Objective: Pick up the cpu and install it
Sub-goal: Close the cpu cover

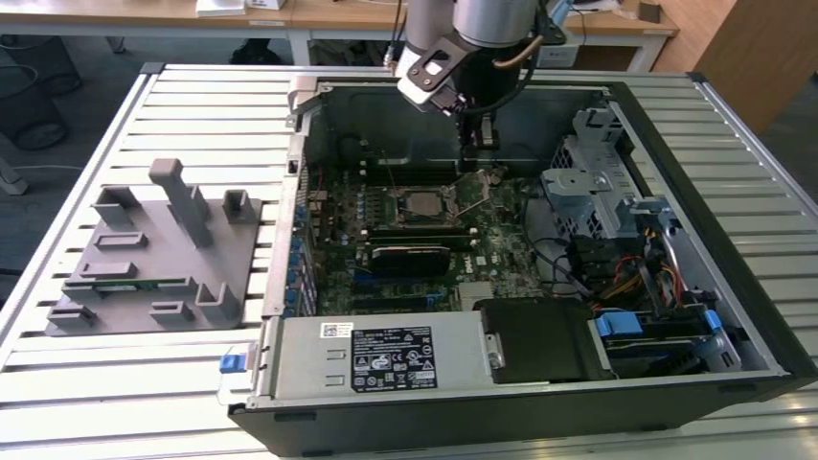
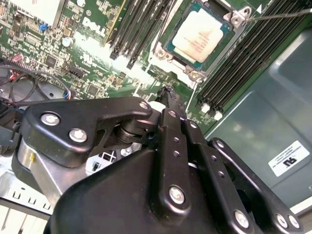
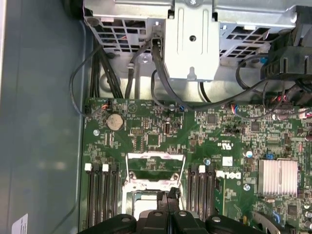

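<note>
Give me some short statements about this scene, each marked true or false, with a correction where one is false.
1. The cpu lies in the socket on the motherboard. True.
2. The gripper holds the cpu. False: it is shut on nothing and is apart from the cpu.
3. The grey tray stands inside the computer case. False: it stands on the table, beside the case, on the exterior view's left.
4. A thin green memory strip lies on the grey tray. True.
</note>
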`<state>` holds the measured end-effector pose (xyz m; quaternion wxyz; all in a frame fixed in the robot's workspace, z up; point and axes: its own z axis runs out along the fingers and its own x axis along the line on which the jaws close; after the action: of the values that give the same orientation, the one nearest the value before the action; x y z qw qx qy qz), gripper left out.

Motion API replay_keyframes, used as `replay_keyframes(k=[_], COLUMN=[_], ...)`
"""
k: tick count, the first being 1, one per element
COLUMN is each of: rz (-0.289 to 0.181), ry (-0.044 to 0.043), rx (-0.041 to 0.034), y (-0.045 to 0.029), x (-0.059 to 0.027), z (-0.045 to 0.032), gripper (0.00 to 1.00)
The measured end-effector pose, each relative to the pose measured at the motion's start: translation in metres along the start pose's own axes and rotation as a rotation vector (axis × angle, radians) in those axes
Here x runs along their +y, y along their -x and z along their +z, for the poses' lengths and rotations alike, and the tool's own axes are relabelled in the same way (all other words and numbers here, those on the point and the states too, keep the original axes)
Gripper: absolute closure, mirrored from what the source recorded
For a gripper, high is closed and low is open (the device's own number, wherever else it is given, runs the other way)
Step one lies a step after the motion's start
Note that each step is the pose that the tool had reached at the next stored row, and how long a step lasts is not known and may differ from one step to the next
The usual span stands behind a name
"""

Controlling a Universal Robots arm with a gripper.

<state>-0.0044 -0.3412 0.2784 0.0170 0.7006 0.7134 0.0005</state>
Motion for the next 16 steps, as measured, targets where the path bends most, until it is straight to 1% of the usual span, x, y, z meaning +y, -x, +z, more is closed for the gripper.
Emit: replay_keyframes(k=[6,10,16], rz=[0.000,0.000,-0.003], ry=[-0.0004,-0.0040,-0.0080], rx=[-0.0001,0.0001,0.0001], y=[0.0001,0.0002,-0.0001], x=[0.0063,0.0156,0.0208], z=[0.0002,0.0005,0.0030], gripper=[0.89,0.89,0.89])
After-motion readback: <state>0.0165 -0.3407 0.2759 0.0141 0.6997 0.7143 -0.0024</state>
